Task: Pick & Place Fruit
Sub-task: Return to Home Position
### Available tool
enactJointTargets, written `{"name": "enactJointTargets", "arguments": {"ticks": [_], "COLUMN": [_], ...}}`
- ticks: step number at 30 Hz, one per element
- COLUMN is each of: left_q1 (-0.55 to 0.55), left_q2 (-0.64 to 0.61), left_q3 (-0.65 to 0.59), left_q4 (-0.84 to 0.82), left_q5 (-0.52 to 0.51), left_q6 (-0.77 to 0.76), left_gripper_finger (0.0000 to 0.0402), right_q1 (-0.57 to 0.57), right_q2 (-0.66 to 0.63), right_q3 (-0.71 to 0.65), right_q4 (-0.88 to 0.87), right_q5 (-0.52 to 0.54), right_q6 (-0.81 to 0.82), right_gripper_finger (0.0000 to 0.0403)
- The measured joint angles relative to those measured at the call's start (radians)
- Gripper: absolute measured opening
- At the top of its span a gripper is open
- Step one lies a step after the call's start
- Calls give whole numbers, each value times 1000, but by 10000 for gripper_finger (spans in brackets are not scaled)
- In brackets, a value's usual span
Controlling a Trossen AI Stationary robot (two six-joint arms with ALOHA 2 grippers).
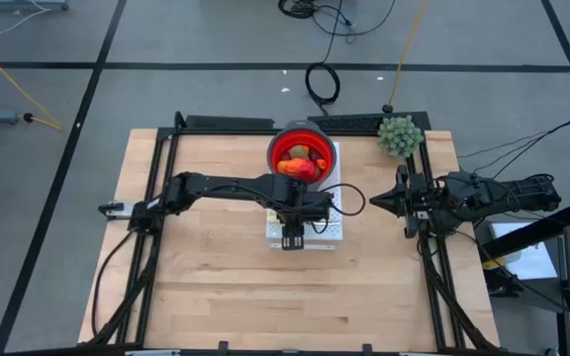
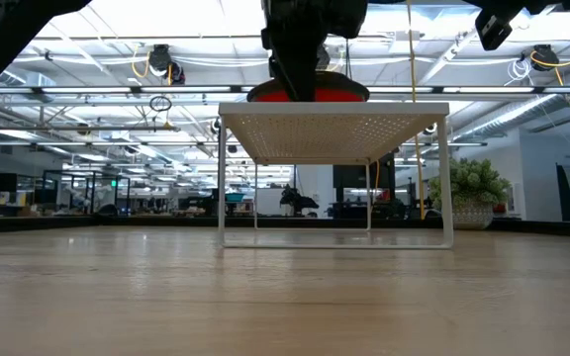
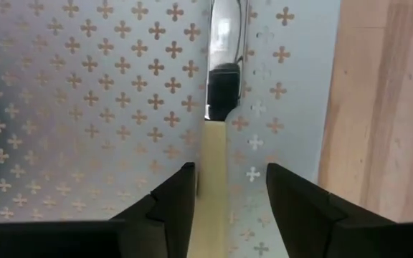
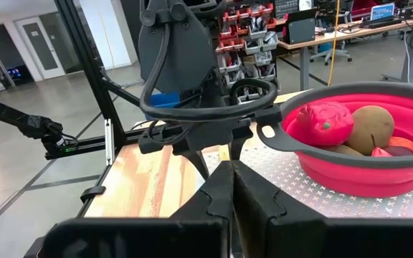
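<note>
- Nearest the front, the table (image 1: 216, 287) is plain wood.
- Left gripper (image 3: 224, 179) hangs tip-down over the front strip of the white shelf (image 3: 106, 107), fingers spread and gripping nothing.
- The yellow-handled knife (image 3: 216, 136) lies flat on the shelf, its handle in the gap between those fingers (can't tell if one brushes it).
- Right gripper (image 1: 374, 202) sits off the shelf's right side, above the table, pointing at the shelf. Its fingers are pressed together and empty.
- Further back on the shelf is the red strainer bowl (image 4: 378, 172), with the fruit (image 4: 323, 123) piled inside: a red piece, a brown oval (image 4: 371, 129) and some orange bits.
- In the far corner is the green spiky plant (image 1: 400, 135).
</note>
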Motion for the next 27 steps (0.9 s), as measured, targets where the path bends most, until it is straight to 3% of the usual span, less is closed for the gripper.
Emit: {"name": "enactJointTargets", "arguments": {"ticks": [19, 27], "left_q1": [-16, -20], "left_q2": [-133, -224], "left_q3": [1, 2], "left_q4": [17, 27], "left_q5": [4, -130], "left_q6": [-67, -94], "left_gripper_finger": [175, 175], "right_q1": [0, 0], "right_q2": [0, 0], "right_q3": [0, 0], "right_q4": [1, 2], "right_q5": [3, 3], "right_q6": [7, 7], "right_gripper_finger": [1, 1]}}
